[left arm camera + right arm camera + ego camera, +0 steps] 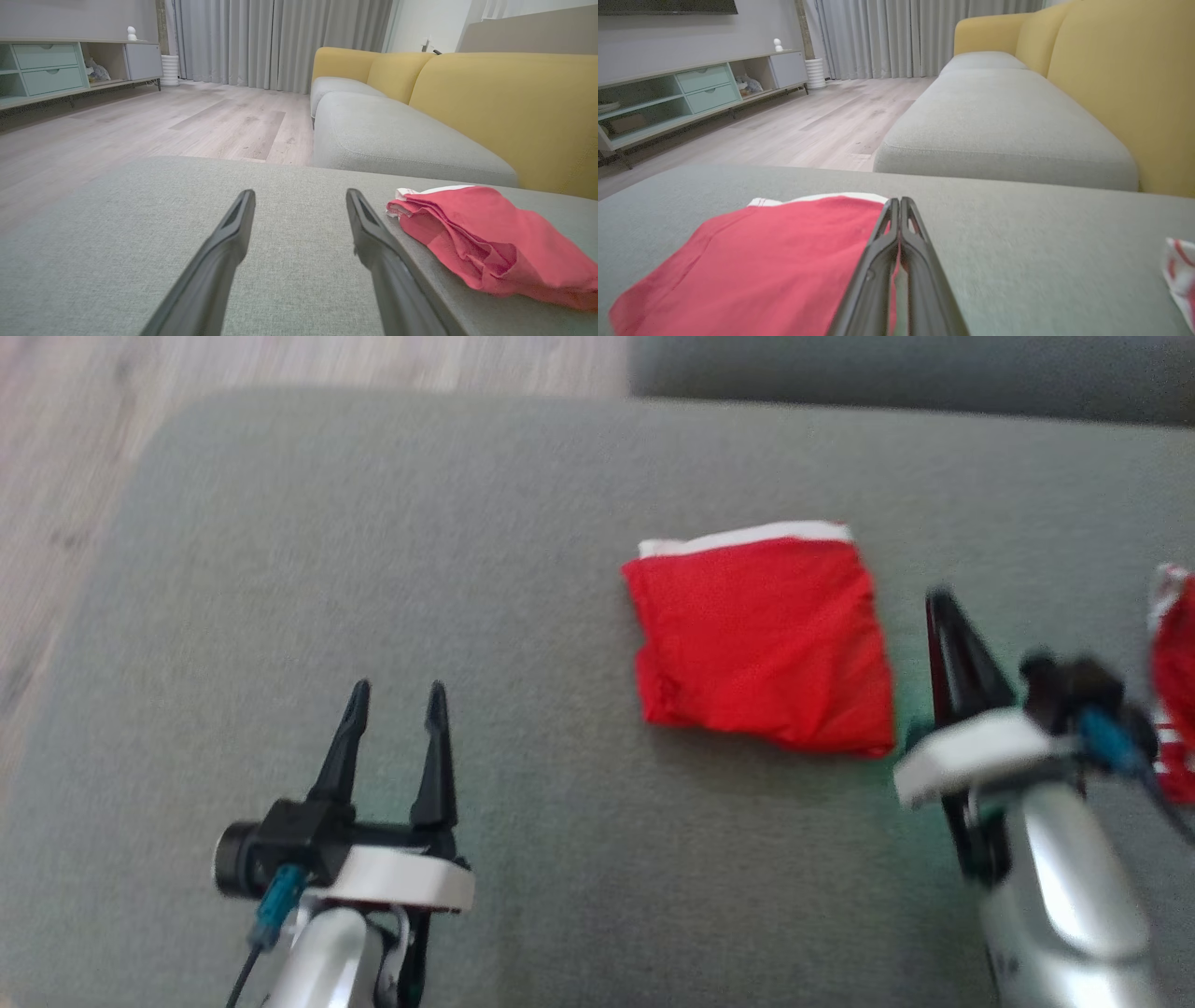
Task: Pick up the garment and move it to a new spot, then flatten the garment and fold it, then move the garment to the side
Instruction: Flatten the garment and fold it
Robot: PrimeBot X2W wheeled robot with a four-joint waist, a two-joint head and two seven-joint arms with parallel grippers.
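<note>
Garment (761, 639) lay folded (white edge showing) on grey cushion (467, 523) | we saw left gripper (398, 700) spread wide, empty | right gripper (938, 602) pressed closed beside garment

The folded red garment (761, 639) lies flat on the grey cushion (420, 541), with a white strip along its far edge. My right gripper (938, 602) is just to the right of the garment and does not touch it; its two fingers are pressed together and it looks blurred. My left gripper (399, 695) is well to the left of the garment and nearer to me, with the fingers apart. Further right of the garment lies another red and white cloth (1176, 681).
</note>
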